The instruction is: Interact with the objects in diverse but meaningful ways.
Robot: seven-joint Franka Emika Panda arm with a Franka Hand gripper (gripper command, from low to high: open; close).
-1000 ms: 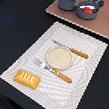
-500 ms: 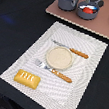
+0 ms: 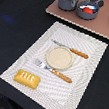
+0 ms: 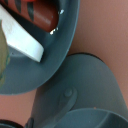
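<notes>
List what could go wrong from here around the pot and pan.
1. The blue-grey frying pan and the blue-grey two-handled pot sit almost touching on the pinkish-brown board; pushing one would likely shove the other.
2. The pan already holds the red tomato, a brown sausage and a small white piece, so tilting it could spill them.
3. The pincer's fingertips are barely in sight at the top edge of the exterior view, so an unnoticed bump against the pan is possible.

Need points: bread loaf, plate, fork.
bread loaf [image 3: 26, 78], exterior view, middle of its top.
plate [image 3: 59, 57], exterior view, bare centre.
fork [image 3: 61, 75], exterior view, wooden handle.
</notes>
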